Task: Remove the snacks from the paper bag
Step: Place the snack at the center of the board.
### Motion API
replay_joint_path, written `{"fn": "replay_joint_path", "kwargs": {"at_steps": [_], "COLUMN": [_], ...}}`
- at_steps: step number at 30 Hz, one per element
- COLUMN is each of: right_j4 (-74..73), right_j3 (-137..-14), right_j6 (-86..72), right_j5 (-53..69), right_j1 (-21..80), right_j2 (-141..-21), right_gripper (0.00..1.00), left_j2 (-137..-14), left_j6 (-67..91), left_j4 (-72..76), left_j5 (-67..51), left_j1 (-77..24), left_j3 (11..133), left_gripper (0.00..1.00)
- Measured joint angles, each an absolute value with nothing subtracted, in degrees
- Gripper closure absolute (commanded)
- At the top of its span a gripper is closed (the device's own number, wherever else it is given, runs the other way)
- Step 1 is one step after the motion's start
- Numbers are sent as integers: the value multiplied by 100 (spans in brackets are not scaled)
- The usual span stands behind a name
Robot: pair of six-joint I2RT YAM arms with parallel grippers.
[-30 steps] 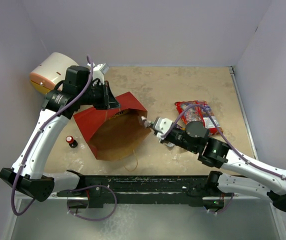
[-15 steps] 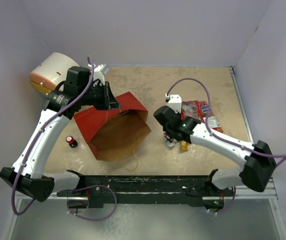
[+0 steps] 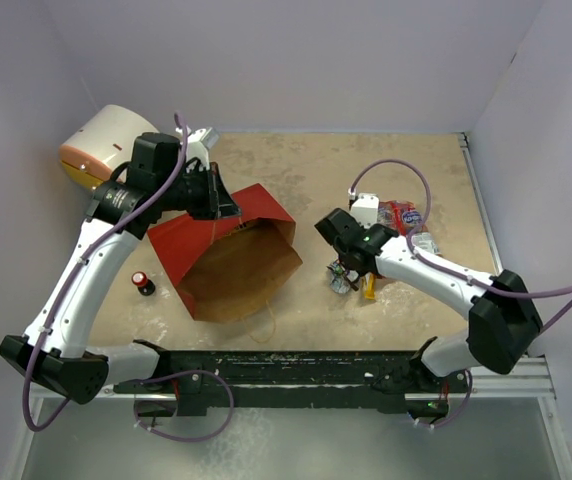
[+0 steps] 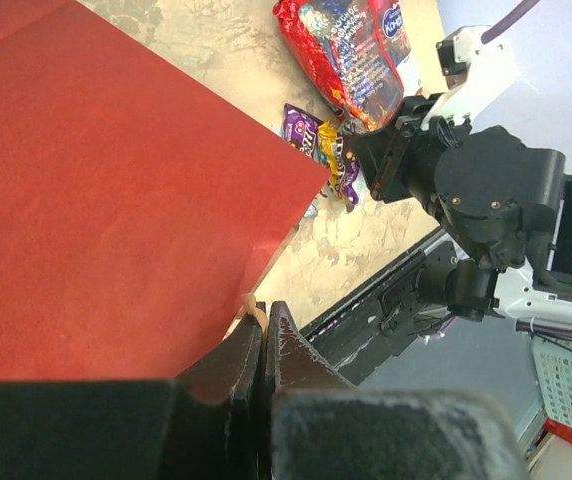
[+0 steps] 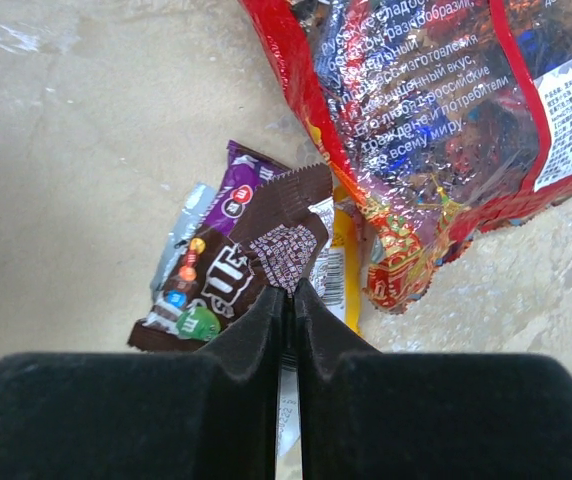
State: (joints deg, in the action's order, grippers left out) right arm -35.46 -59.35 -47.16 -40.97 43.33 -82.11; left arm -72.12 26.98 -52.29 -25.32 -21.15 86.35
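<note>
The paper bag (image 3: pixel 181 250), red outside and brown inside, lies on its side with its mouth toward the front. It fills the left of the left wrist view (image 4: pixel 96 200). My left gripper (image 3: pixel 228 212) is shut on its thin string handle at the rim (image 4: pixel 263 310). My right gripper (image 3: pixel 344 275) is shut on the corner of a brown candy packet (image 5: pixel 226 270), low over the snack pile right of the bag. The pile holds a large red-and-clear bag (image 5: pixel 436 120), a yellow packet (image 5: pixel 344 275), a purple wrapper (image 5: pixel 234 185) and a silvery-blue wrapper (image 5: pixel 188 225).
A white drum with an orange end (image 3: pixel 106 145) stands at the back left. A small dark bottle with a red cap (image 3: pixel 143 283) stands left of the bag. A black rail (image 3: pixel 296 370) runs along the front edge. Walls close in on three sides.
My right gripper has moved from the bag's mouth rightward to the snack pile with the brown packet and lowered there. The left arm and the bag have not moved.
</note>
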Motion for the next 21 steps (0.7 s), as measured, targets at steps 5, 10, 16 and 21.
{"fn": "replay_joint_path", "kwargs": {"at_steps": [5, 10, 16, 21], "right_j4": [-3236, -2899, -2875, -2477], "right_j3": [-5741, -5470, -5666, -5894], "right_j6": [-4379, -4040, -3509, -2622], "right_j5": [-4099, -3979, -3778, -3422], "right_j1": [4248, 4213, 4198, 4198], "right_j2": [-8315, -8394, -8261, -7303], "right_gripper": [88, 70, 43, 34], "left_j2": [-7148, -7100, -7078, -7074], "left_j6": [2744, 2797, 2869, 2936], "left_j4": [-5170, -5151, -5122, -5094], "left_j5": [-2532, -2534, -2578, -2637], "left_j1": [-2115, -2115, -2115, -2115], "left_j3": [8597, 8536, 8447, 8388], "left_gripper": [100, 100, 100, 100]}}
